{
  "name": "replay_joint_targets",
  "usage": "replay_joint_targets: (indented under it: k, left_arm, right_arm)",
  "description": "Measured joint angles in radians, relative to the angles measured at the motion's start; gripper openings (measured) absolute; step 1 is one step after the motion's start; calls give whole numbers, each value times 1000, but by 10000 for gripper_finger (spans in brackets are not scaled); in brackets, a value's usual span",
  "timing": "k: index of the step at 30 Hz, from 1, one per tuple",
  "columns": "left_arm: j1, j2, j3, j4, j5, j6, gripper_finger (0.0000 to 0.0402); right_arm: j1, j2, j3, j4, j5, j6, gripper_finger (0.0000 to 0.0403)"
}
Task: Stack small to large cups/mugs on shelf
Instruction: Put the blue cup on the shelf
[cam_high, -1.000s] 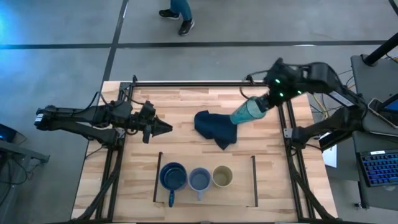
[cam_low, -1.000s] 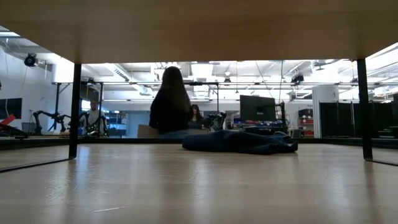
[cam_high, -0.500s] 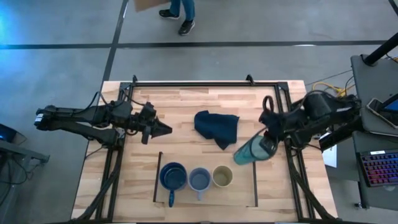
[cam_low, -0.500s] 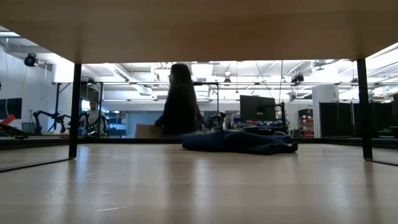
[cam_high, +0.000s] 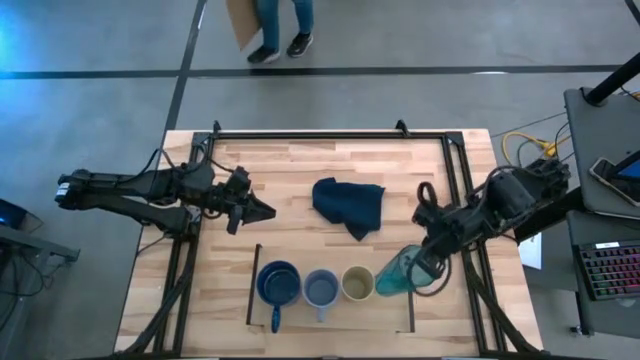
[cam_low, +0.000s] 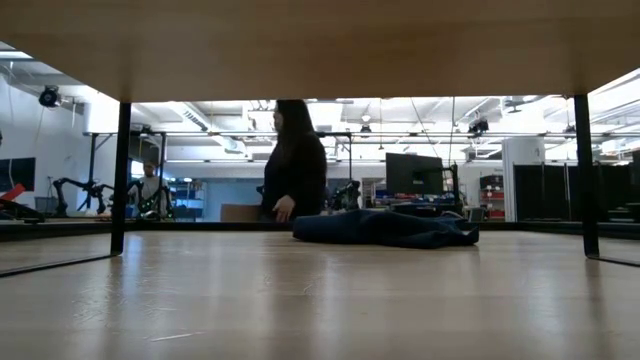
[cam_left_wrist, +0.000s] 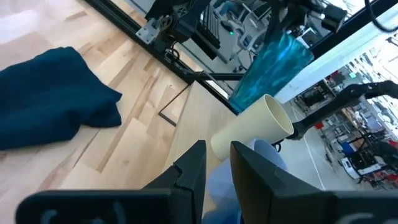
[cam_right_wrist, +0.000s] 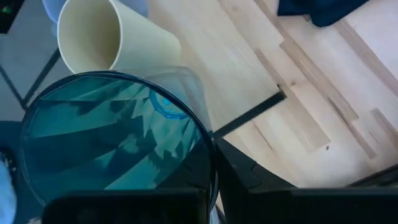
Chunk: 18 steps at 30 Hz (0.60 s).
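The shelf (cam_high: 390, 305) lies near the table's front edge and carries the dark blue mug (cam_high: 278, 285), the grey-blue cup (cam_high: 320, 288) and the beige cup (cam_high: 357, 284) in a row. My right gripper (cam_high: 428, 262) is shut on the teal tumbler (cam_high: 398, 274), which is tilted just right of the beige cup (cam_right_wrist: 93, 37). My left gripper (cam_high: 262, 210) is part open and empty, at the table's left above the board. In the left wrist view (cam_left_wrist: 214, 165) it points toward the beige cup (cam_left_wrist: 252, 127) and the tumbler (cam_left_wrist: 273, 62). My right gripper holds the tumbler by its upper, wider end (cam_right_wrist: 202, 134); one dark finger (cam_right_wrist: 242, 171) lies along the rim's outer side, and the other is hidden by the tumbler. The fingers come slanting down from the table's right. The tumbler slants down toward the shelf; whether its lower end (cam_high: 382, 284) touches, I cannot tell.
A crumpled dark blue cloth (cam_high: 350, 205) lies mid-table, and it also shows in the low view (cam_low: 385, 228). The shelf's dark rails (cam_high: 254, 285) (cam_high: 409, 290) run along its short sides. A person (cam_high: 275, 20) stands beyond the far edge.
My right gripper has carried the tumbler from the table's far right toward the near edge, to the shelf's right end beside the beige cup. The tumbler has stayed tilted in the hold. The person beyond the table has shifted a little.
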Motion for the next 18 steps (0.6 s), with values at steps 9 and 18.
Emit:
replay_joint_targets:
  k: [9,18]
  left_arm:
    - [0,0,0,3,3,0,59]
    - [0,0,0,3,3,0,59]
  right_arm:
    - [26,116,61,1,-26,-31,9]
    - [61,119,50,0,-12,34,9]
